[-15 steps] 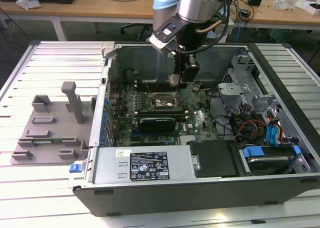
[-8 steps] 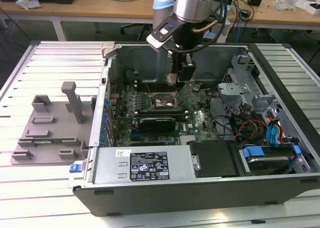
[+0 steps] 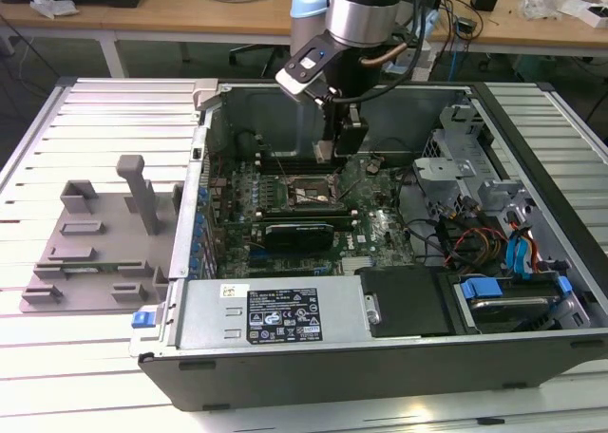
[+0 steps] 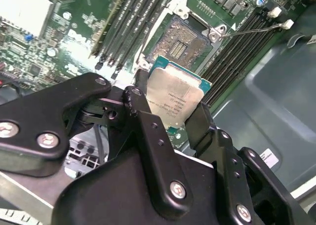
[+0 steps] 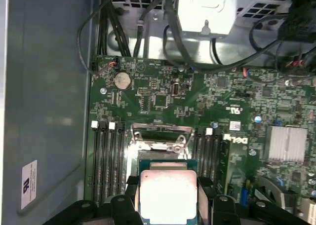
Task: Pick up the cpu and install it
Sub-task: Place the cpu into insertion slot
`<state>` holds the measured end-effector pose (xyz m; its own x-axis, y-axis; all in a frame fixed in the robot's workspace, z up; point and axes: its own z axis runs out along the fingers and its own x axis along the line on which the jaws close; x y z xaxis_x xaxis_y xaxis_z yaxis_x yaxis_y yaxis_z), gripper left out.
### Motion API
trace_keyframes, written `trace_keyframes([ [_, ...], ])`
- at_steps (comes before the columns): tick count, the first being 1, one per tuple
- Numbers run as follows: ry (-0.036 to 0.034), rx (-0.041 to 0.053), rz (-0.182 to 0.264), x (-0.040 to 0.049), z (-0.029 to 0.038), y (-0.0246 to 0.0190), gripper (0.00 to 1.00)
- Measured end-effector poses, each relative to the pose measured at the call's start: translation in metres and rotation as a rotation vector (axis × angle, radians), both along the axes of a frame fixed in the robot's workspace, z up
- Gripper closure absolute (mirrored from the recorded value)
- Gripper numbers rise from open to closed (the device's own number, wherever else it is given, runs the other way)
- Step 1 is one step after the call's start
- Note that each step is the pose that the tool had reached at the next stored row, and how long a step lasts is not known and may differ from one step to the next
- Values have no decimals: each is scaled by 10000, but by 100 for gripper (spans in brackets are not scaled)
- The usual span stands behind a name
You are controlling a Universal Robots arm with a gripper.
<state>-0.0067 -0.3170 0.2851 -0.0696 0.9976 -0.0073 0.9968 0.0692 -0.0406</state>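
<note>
— Black fingers (image 4: 140,111) of the gripper (image 4: 170,117) pinch what, in the second wrist view?

— The cpu (image 4: 173,99). The 2 fingers press on opposite edges of it, and its silver top plate faces the camera. The first wrist view shows the same hold, with the gripper (image 5: 168,198) clamped around the cpu (image 5: 168,193).

— And what lies just past it?

— The socket (image 4: 190,35), a metal frame around a bare contact field. The cpu hangs close to it and is not seated. Dark memory slots (image 5: 106,156) run along both sides of the socket on the green motherboard (image 5: 163,96).

— Farther out?

— In the exterior view the gripper (image 3: 337,146) reaches down into the open computer case (image 3: 332,376), over the socket (image 3: 309,194). The case lies on a pale slatted table (image 3: 114,101). On the exterior view's left, beside the case, a grey plastic fixture (image 3: 95,243) with upright posts rests on the slats. Wooden desks (image 3: 190,10) stand behind it all.
</note>
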Motion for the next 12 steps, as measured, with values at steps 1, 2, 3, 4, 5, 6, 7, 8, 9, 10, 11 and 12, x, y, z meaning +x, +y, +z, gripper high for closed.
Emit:
trace_keyframes([
  [1, 0, 1, -5, -27, -46, 39, 45],
  [2, -1, -4, -29, -44, -73, 47, 45],
  [3, 0, -12, -77, -52, -90, 48, 45],
  [4, -1, -19, -253, -65, -133, 48, 45],
  [5, -1, -19, -367, -71, -156, 48, 45],
  [6, -1, -19, -456, -84, -173, 50, 45],
  [7, 0, -20, -520, -101, -189, 54, 45],
  [8, 0, -19, -563, -110, -205, 59, 45],
  [9, 1, -21, -643, -129, -239, 67, 45],
  [10, 1, -22, -680, -138, -257, 71, 45],
  [11, 1, -22, -713, -147, -276, 74, 45],
  [12, 0, -21, -751, -158, -302, 79, 45],
])
